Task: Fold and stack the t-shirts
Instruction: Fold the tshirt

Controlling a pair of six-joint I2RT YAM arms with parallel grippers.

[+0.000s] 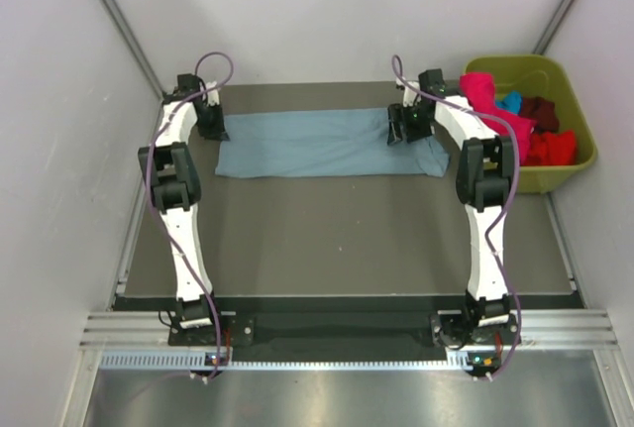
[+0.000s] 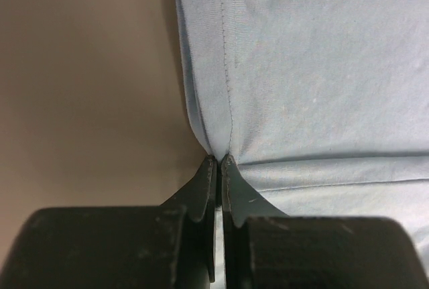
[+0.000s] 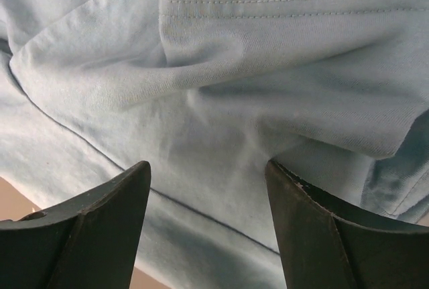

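Cloth of the large dusty grey-blue cotton t-shirt (image 1: 327, 145), lying at 12 o'clock on the dark table (image 1: 347, 239), seems soft and limp, best held by hem corners. Left gripper (image 2: 219, 161) clenches the 9 o'clock edge; right gripper (image 3: 208, 166) hangs released over the 3 o'clock end.

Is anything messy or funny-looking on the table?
The grey-blue t-shirt is rumpled at its right end, under the right gripper; its left end lies flat. The tees in the olive-green bin are a jumbled heap.
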